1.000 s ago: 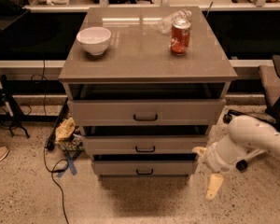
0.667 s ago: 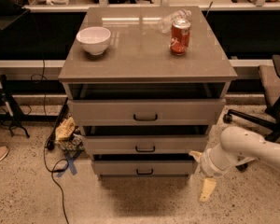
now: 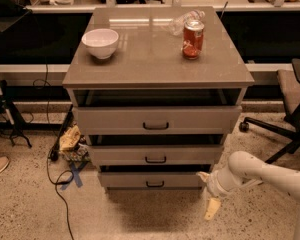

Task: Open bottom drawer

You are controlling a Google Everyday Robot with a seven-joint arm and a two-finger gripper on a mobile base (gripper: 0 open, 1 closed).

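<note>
The bottom drawer (image 3: pixel 135 179) is the lowest, narrowest-looking grey-beige front of the cabinet (image 3: pixel 155 66), with a small black bar handle (image 3: pixel 155 184) at its middle. A dark gap shows above its front. My gripper (image 3: pixel 207 193) hangs at the end of the white arm (image 3: pixel 260 174), low at the right end of the bottom drawer front, just above the floor. It is open and holds nothing. One finger (image 3: pixel 203 176) is next to the drawer's right corner and the other finger (image 3: pixel 212 209) points down toward the floor. It is to the right of the handle, apart from it.
The middle drawer (image 3: pixel 155 154) and the wide top drawer (image 3: pixel 155 120) are above. A white bowl (image 3: pixel 100 42), a red can (image 3: pixel 192 39) and a plastic bottle (image 3: pixel 182 20) stand on top. An office chair (image 3: pixel 290 109) is at the right. Cables and litter (image 3: pixel 72 144) lie at the left.
My arm has moved down and a little left, bringing the gripper from beside the cabinet's right side closer to the right end of the bottom drawer. The drawers have not moved.
</note>
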